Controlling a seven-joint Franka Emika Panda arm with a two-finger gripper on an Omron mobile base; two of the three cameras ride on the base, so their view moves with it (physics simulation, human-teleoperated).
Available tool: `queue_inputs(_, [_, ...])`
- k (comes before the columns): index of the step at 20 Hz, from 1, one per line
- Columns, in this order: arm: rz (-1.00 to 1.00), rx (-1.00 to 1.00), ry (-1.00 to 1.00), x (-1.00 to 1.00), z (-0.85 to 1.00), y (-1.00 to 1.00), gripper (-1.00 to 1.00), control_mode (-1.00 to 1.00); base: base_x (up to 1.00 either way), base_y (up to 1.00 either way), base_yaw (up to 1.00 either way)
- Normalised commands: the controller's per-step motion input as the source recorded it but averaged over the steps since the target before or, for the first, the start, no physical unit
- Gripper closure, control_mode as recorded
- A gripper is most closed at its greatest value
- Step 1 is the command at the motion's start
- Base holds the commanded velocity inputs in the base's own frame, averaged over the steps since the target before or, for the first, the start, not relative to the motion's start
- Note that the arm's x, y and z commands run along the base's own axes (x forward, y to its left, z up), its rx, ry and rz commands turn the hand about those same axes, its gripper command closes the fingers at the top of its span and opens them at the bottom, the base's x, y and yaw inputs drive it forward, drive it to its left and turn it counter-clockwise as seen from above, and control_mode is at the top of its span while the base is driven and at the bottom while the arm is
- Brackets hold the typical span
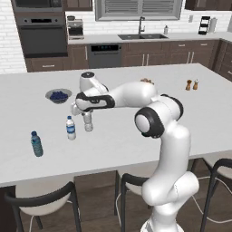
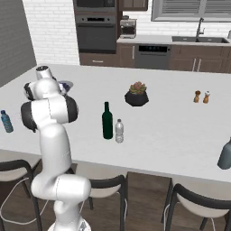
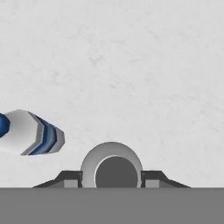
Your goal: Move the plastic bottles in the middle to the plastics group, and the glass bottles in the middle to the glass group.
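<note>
Claw point(image 1: 87, 118) pinches an upright clear bottle point(image 1: 88, 122) from above, just right of the blue-labelled bottle point(image 1: 70, 128) on the counter point(image 1: 118, 136).

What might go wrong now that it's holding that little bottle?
The tool is shut on a clear bottle, close to the blue-label bottle. Set down carelessly, it may knock that one over. The grip sits near the cap, so the bottle might tilt or slip when released onto the counter.

The arm reaches left and low, its fingers point(image 3: 70, 178) closed on something round between them.
</note>
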Motion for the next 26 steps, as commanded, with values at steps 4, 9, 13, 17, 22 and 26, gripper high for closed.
queue_inputs(4, [0.05,0.00,0.00,0.01,0.00,0.06,1.00,-1.00,0.00,0.00,0.00])
queue_inputs(9, [0.09,0.00,0.00,0.00,-0.01,0.00,1.00,-1.00,0.00,0.00,0.00])
queue_inputs(13, [0.07,0.00,0.00,0.00,-0.21,0.00,1.00,-1.00,0.00,0.00,0.00])
queue_inputs(17, [0.07,0.00,0.00,0.00,-0.52,0.00,1.00,-1.00,0.00,0.00,0.00])
queue_inputs(22, [0.07,0.00,0.00,-0.04,-0.46,0.00,1.00,-1.00,0.00,0.00,0.00])
queue_inputs(26, [0.04,0.00,-0.01,0.00,-0.21,0.00,1.00,-1.00,0.00,0.00,0.00])
